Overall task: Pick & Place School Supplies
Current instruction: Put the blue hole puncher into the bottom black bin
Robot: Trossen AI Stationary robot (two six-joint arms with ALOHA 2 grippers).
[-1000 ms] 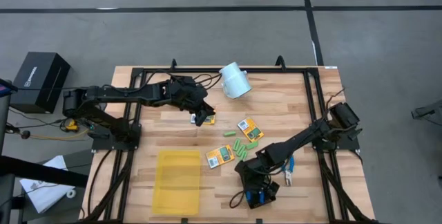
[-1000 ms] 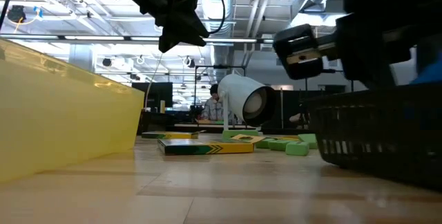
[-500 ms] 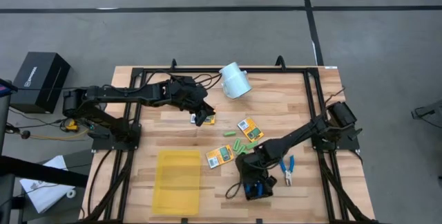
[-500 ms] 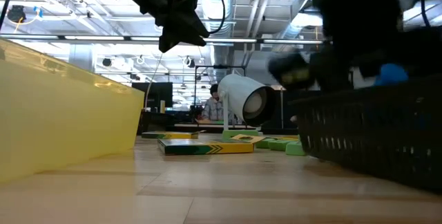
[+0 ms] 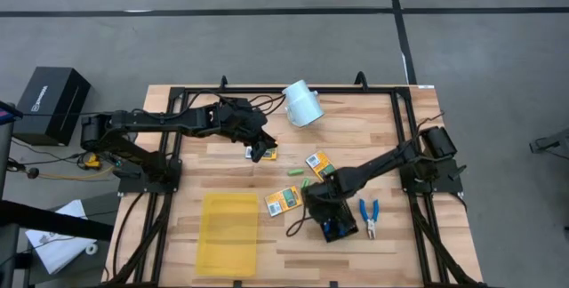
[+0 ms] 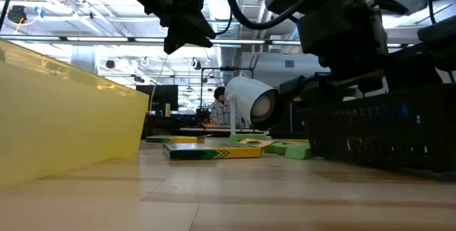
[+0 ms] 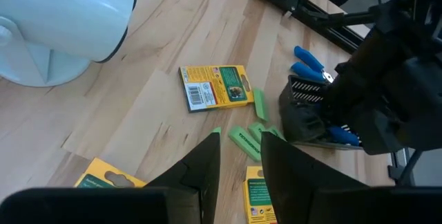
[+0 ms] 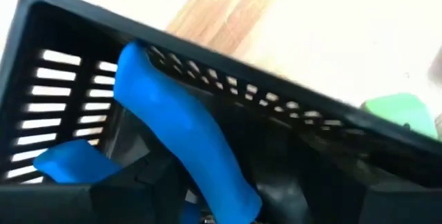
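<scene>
My right gripper (image 5: 324,212) points down into a black mesh tray (image 5: 342,231) near the table's middle front. In the right wrist view its fingers stand wide apart, open, on either side of a blue-handled plier tool (image 8: 173,127) leaning inside the tray (image 8: 207,54). A second blue plier tool (image 5: 368,217) lies on the wood right of the tray. Orange-yellow boxes (image 5: 322,165) (image 5: 283,201) and several light-green pieces (image 5: 311,187) lie left of and beyond it. My left gripper (image 5: 258,150) hangs open, well above another box (image 5: 266,154). My right gripper reaches from above into the tray, beside the tool's blue handle (image 8: 207,169). Whether a finger touches the handle or the tray, I cannot tell. The tool rests tilted against the tray's inside.
A white lamp stands on its base at the far middle. A yellow tray (image 5: 229,233) stands at the near left. Black frame rails (image 5: 404,146) run along the table's edges. Bare wood lies between the yellow tray and the boxes.
My right gripper has moved away from the table's near edge, toward the green pieces, and has rolled a little. The black tray with the blue tool has slid along with it, away from the near edge. The pliers on the wood have stayed put.
</scene>
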